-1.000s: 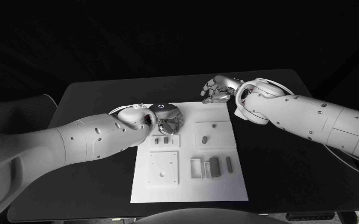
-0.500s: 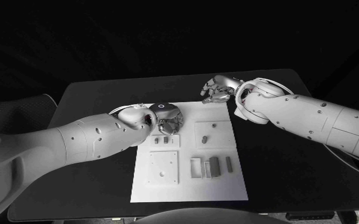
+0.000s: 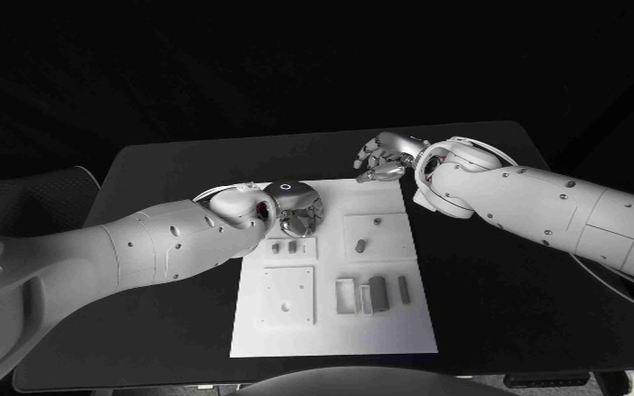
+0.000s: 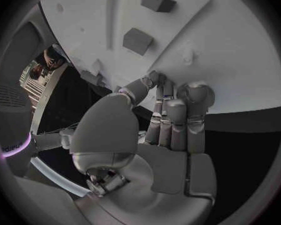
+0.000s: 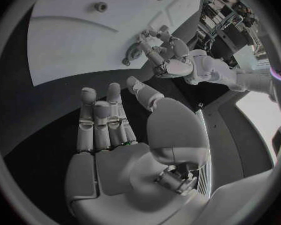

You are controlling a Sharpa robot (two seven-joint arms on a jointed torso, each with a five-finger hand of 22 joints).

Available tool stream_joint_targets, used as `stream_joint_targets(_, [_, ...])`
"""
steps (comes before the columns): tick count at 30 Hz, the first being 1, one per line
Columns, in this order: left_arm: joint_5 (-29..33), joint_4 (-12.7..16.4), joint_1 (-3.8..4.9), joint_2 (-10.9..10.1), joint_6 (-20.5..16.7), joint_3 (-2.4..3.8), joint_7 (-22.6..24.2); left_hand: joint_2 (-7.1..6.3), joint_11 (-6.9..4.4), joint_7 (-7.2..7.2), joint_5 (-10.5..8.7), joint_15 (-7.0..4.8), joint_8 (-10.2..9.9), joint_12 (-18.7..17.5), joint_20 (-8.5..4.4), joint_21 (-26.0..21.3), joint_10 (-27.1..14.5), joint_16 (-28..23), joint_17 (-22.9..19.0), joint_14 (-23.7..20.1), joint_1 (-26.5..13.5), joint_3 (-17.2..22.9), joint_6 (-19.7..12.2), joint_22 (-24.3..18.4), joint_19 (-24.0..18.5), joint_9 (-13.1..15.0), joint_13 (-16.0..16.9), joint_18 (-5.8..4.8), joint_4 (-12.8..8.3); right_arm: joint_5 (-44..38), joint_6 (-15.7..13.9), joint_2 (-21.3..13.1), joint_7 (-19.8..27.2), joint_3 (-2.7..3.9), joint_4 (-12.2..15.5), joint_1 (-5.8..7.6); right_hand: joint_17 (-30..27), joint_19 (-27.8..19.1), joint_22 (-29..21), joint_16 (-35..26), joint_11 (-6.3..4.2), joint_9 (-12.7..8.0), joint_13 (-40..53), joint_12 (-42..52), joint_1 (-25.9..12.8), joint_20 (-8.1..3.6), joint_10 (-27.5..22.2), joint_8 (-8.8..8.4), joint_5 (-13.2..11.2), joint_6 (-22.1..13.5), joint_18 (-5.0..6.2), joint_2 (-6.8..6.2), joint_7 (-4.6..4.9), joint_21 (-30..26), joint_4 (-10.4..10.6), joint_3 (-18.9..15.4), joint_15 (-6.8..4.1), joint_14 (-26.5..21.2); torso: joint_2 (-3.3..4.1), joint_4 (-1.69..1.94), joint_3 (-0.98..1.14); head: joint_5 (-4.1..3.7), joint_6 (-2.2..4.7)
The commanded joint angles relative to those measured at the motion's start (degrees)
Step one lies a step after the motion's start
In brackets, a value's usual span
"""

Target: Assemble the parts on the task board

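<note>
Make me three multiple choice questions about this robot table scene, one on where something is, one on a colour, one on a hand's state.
1. Where is the left robot hand?
A. over the far left corner of the white rectangular task board
B. off the black table
C. at the board's near edge

2. What colour is the board?
A. red
B. white
C. green

3. What does the right robot hand hold?
A. a grey part
B. a cable
C. nothing

Key: 1 A, the head view shows it there. 2 B, it is plainly white. 3 C, the right wrist view shows an empty palm with fingers apart.
</note>
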Motion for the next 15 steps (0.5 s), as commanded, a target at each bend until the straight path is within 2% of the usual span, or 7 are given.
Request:
stream_joint_targets(1, [-1.3,-0.2,-0.38,0.0,1.2,-0.24,-1.1,0.65,0.00,0.05,-0.06,-0.49,0.3,0.4,-0.46,-0.1,0.6,-0.2,-0.1,-0.1,0.1,0.3,0.6,1.1,0.2,0.0,0.2,8.39,0.0,0.0,0.8,0.0,0.4,0.02,0.1,-0.02,0.1,0.0,0.8,-0.1,-0.07,-0.1,-0.1,0.2,-0.2,-0.29,-0.2,0.10,0.2,0.0,0.83,0.36,0.53,-0.1,0.4,0.0,-0.42,-0.1,0.04,0.01,0.03,-0.03,-0.11])
stream_joint_targets(15, [-1.6,-0.2,-0.39,-0.1,0.6,-0.24,-0.8,1.53,-0.74,-0.80,0.12,-1.19,1.4,0.9,-0.83,-0.2,2.5,-0.4,-0.2,-0.1,0.2,0.8,2.6,1.0,0.0,0.2,1.1,7.90,0.0,0.0,0.8,0.1,0.5,0.02,0.0,-0.02,0.1,0.0,0.8,-0.2,-0.07,-0.1,-0.1,0.2,-0.2,-0.29,-0.2,0.13,0.2,0.0,0.83,0.36,0.52,-0.1,0.4,0.0,-0.43,-0.1,-0.02,0.03,-0.01,-0.09,-0.31])
